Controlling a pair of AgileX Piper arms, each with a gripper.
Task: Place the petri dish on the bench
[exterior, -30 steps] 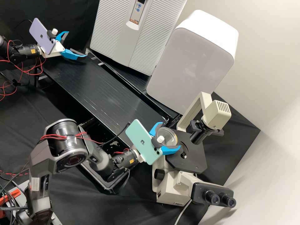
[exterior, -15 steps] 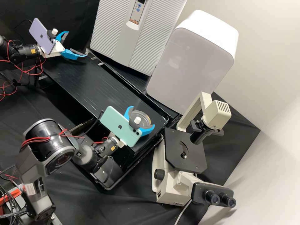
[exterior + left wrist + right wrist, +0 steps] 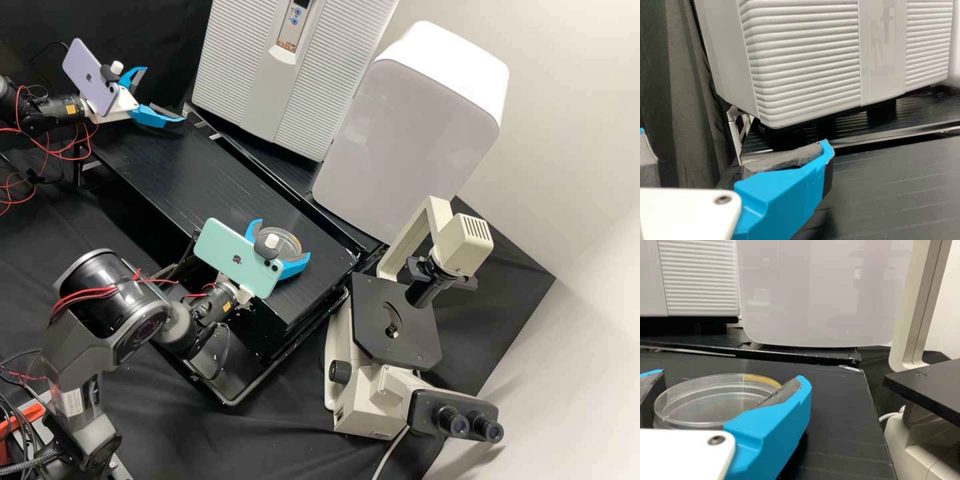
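While the right arm (image 3: 100, 287) is bent, tool (image 3: 284, 238) gripping petri dish (image 3: 715, 402)

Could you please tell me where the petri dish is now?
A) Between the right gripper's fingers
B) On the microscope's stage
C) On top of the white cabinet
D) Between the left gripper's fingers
A: the right wrist view shows the clear petri dish between the two blue fingers of the right gripper.

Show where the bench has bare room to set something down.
The bench is bare between the left tool and the petri dish; a narrower bare patch lies between dish and microscope. Crowded: around the dish, between the fingers of the right tool.
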